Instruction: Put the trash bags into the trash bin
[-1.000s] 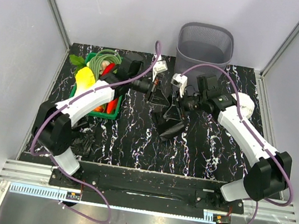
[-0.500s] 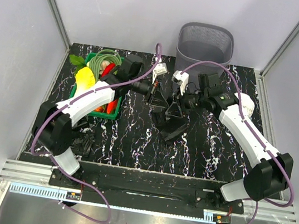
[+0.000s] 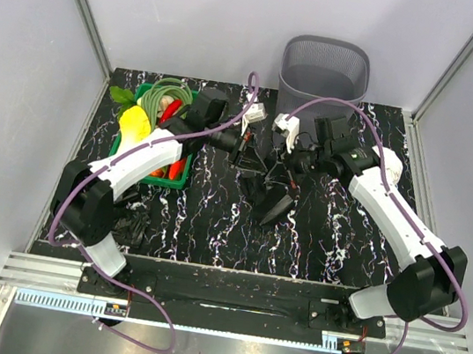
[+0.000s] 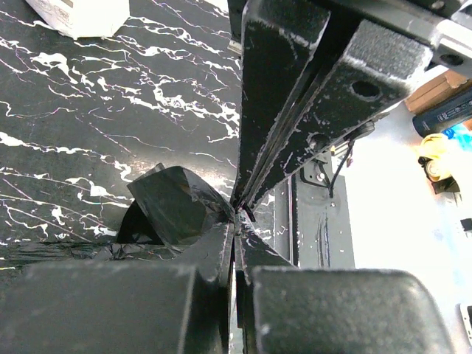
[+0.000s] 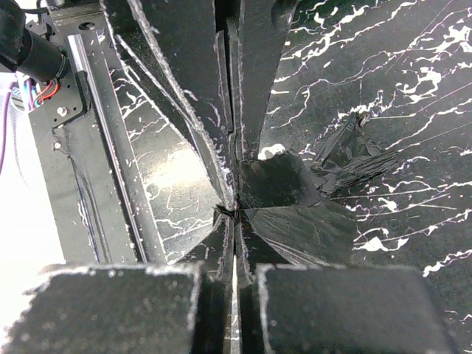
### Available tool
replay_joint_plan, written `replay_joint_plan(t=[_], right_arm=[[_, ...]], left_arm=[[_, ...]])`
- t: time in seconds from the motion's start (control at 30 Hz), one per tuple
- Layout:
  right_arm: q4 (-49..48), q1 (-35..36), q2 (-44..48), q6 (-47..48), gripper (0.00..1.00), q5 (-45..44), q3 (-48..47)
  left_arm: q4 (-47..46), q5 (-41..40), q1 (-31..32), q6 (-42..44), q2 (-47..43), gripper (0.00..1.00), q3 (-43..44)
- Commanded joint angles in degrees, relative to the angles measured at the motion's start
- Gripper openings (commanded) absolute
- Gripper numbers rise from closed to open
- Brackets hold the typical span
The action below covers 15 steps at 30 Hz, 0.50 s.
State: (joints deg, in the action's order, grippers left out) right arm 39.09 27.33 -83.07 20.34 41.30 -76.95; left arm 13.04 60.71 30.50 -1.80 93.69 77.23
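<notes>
Trash bag [image 3: 275,205] hanging between left tool [image 4: 237,209] and right tool [image 5: 234,209], both clamped on its film

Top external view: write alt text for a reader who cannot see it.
Two robot arms meet mid-table, the left end effector and right end effector both shut on one black trash bag. The grey mesh trash bin stands behind them; a green crate sits left.
</notes>
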Motion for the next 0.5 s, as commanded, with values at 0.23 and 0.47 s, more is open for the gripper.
replay_joint_plan(t=[0.23, 0.47], right_arm=[[2.2, -2.6, 5.3, 2.4, 0.0, -0.9, -1.2], [2.7, -4.2, 6.7, 2.4, 0.0, -1.0, 0.3]], left_arm=[[4.2, -1.8, -2.6, 5.4, -1.8, 0.0, 2.6], [6.4, -1.4, -4.9, 6.8, -1.9, 0.0, 4.2]])
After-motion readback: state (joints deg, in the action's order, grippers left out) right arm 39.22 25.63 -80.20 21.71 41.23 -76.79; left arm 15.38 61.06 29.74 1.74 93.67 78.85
